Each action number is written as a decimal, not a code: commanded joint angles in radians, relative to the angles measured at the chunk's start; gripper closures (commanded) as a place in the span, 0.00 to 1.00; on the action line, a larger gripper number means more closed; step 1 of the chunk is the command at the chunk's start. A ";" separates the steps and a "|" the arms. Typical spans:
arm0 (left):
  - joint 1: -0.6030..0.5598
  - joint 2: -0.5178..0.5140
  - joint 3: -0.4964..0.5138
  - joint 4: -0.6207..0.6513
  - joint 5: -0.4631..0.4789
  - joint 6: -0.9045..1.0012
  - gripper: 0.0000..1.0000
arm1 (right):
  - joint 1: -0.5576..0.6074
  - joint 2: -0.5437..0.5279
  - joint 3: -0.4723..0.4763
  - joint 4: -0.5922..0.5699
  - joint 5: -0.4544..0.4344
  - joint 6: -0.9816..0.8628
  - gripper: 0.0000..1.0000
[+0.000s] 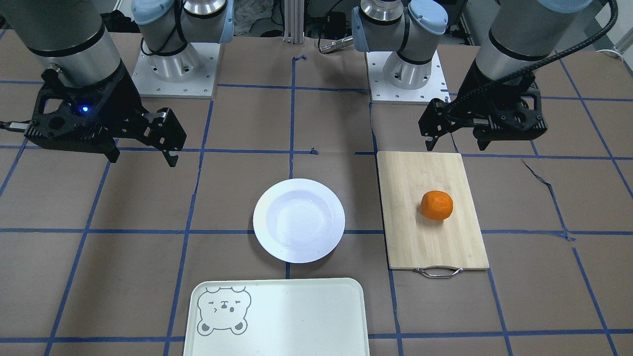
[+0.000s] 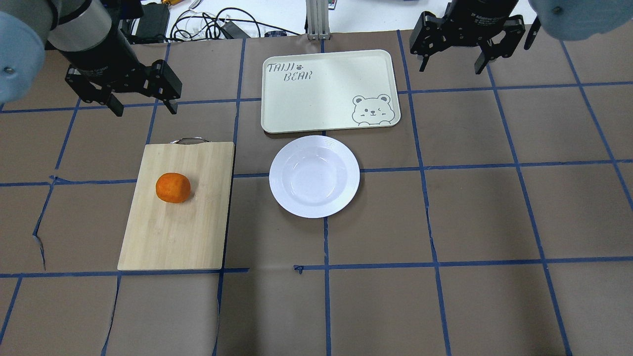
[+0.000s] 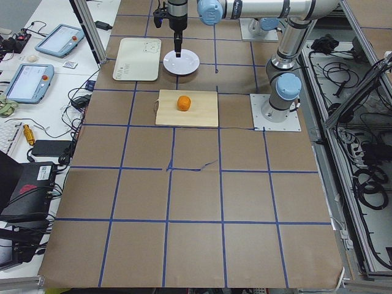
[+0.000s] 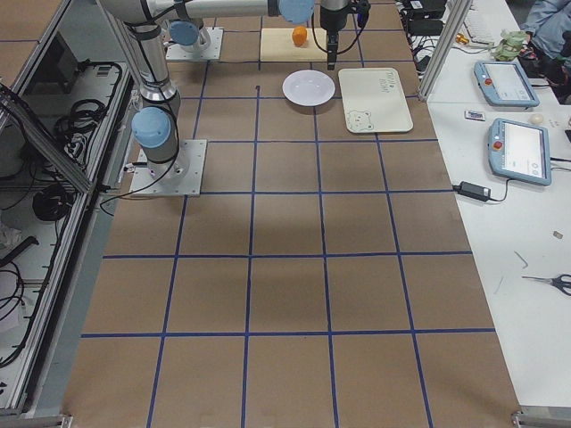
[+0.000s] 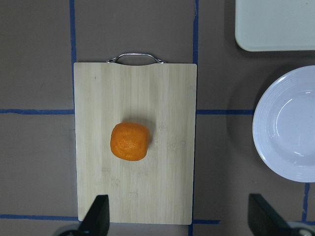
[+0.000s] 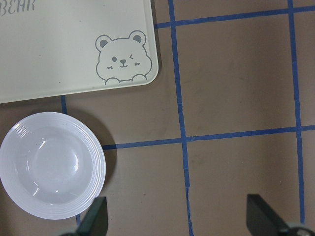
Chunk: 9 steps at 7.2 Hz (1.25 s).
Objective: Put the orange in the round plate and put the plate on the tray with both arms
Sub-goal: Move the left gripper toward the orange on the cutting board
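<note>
The orange [image 1: 437, 205] [image 2: 173, 188] [image 5: 129, 141] lies on a wooden cutting board [image 2: 173, 232]. Beside the board, the white round plate [image 1: 298, 220] [image 2: 314, 176] [image 6: 51, 169] sits bare on the table. The pale tray [image 1: 296, 316] [image 2: 326, 89] with the bear face lies just beyond the plate, nothing on it. My left gripper [image 2: 146, 110] [image 1: 456, 146] [image 5: 179, 221] hangs open above the table near the board, holding nothing. Off to the tray's right, my right gripper [image 2: 451, 68] [image 1: 143, 158] [image 6: 178, 219] also hangs open with its fingers bare.
The board's metal handle [image 2: 189, 140] points toward the tray side. Brown paper with blue tape lines [image 2: 425, 168] covers the table. Cables and tablets [image 3: 58, 40] lie on a side bench past the far edge.
</note>
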 commanded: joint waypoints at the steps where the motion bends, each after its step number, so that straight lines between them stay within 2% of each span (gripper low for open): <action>1: 0.002 -0.001 0.000 -0.002 0.006 0.002 0.00 | -0.011 -0.001 0.004 0.003 0.004 0.001 0.00; 9: 0.037 -0.026 -0.019 0.010 -0.007 0.005 0.00 | -0.024 0.004 0.029 -0.007 0.034 -0.004 0.00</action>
